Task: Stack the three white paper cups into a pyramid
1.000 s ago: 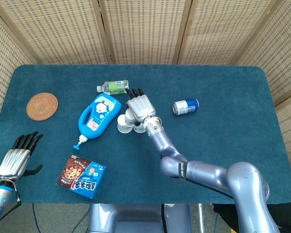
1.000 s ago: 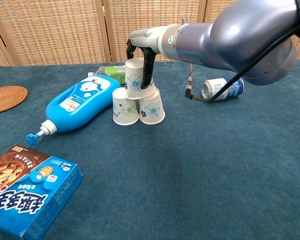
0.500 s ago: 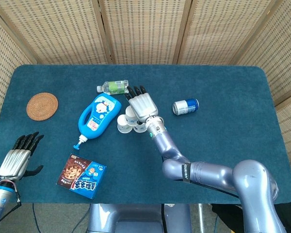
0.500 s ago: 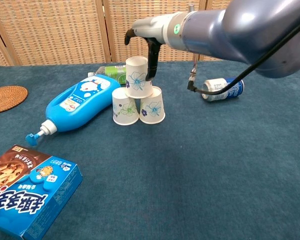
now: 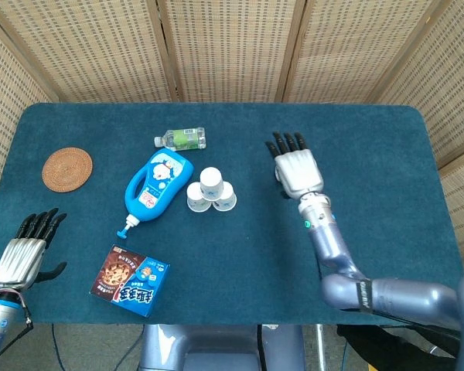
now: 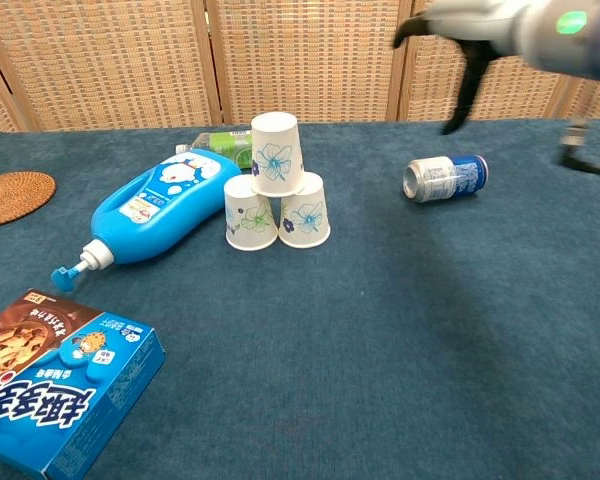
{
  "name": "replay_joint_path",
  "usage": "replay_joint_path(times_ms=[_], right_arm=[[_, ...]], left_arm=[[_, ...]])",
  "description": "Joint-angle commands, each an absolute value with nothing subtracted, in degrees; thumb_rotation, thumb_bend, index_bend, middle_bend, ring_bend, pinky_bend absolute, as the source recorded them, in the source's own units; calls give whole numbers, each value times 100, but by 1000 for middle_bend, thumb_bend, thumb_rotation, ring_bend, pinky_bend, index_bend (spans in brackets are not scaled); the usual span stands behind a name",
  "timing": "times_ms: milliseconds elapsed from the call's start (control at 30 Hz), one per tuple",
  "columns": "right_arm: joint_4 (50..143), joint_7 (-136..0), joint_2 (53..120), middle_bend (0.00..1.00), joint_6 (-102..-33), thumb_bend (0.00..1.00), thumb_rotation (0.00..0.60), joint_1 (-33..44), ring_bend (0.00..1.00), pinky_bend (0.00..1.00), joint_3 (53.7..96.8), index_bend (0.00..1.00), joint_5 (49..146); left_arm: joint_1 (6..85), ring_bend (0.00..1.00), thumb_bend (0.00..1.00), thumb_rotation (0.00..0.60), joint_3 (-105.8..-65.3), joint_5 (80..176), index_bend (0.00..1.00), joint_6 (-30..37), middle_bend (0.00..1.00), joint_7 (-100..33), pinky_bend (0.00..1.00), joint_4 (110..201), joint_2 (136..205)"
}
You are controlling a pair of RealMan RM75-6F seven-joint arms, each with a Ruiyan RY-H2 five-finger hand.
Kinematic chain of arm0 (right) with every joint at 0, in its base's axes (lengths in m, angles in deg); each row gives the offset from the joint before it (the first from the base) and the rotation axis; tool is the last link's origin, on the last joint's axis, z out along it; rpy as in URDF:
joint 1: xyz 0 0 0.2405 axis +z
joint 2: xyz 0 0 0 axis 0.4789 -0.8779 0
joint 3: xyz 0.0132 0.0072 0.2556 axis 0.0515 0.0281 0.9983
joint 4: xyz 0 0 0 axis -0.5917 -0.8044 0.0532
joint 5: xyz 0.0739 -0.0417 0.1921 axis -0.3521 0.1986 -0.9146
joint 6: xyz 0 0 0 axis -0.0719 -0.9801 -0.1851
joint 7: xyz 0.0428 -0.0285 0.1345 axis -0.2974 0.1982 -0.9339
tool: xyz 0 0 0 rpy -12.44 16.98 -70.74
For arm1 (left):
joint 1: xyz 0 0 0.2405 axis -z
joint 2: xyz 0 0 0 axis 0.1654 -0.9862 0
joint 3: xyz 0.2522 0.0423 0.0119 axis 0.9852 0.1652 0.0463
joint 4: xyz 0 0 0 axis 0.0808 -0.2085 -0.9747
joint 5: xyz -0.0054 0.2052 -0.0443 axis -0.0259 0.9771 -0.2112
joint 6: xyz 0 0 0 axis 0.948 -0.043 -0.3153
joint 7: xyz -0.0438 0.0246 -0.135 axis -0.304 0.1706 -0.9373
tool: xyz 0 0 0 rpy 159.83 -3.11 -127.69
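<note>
Cups stand in a small pyramid on the blue table (image 5: 356, 139). I see two bottom cups side by side, touching: the left bottom cup (image 6: 250, 213) and the right bottom cup (image 6: 305, 210). The top cup (image 6: 276, 154) sits on both of them, over the place where they meet. All three cups are upside down, with the wide mouth down and the small flat base up. Their long way runs straight up and down. Each one has a blue or green flower on its side.

Just left of the pyramid lies a big blue bottle (image 6: 170, 207) on its side. Its body almost touches the left bottom cup, and its nozzle points away from the cups, toward the near left. Just behind the pyramid lies a small green bottle (image 5: 182, 138) on its side. Right of the pyramid, well apart, lies a blue can (image 6: 445, 178) on its side, with its round silver end turned toward the cups. Near me, to the front left of the pyramid, lies a cookie box (image 5: 129, 280). Far left of the pyramid sits a round woven coaster (image 5: 67, 168).

My right hand (image 5: 297, 168) hangs above the table, right of the pyramid and well apart from it. It holds nothing and its fingers are spread and straight, pointing away from me. My left hand (image 5: 25, 253) is far to the front left of the pyramid, by the table edge. It holds nothing too, and its fingers are apart.
</note>
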State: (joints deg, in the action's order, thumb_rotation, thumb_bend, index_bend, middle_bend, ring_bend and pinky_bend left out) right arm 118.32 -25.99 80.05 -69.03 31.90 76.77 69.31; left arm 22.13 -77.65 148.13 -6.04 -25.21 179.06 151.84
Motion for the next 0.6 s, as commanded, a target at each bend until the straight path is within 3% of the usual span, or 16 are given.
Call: replay_joint_path(times_ms=[33, 333, 600], right_arm=[[12333, -3214, 7523, 0, -7397, 221, 600, 2467, 0, 91, 7239, 101, 7693], [12338, -4306, 7258, 0, -8133, 219, 600, 1139, 0, 85, 6433, 21, 9089], [11562, -5433, 7457, 0, -9307, 219, 600, -335, 0, 85, 5733, 20, 10432]], left_arm=[[2195, 0, 289, 600, -7764, 14850, 46, -653, 0, -2489, 0, 17931, 15193], [2132, 0, 288, 600, -7753, 14971, 41, -793, 0, -2604, 0, 17872, 15239], [1981, 0, 288, 600, -7639, 15313, 39, -1105, 0, -2648, 0, 17872, 15309]])
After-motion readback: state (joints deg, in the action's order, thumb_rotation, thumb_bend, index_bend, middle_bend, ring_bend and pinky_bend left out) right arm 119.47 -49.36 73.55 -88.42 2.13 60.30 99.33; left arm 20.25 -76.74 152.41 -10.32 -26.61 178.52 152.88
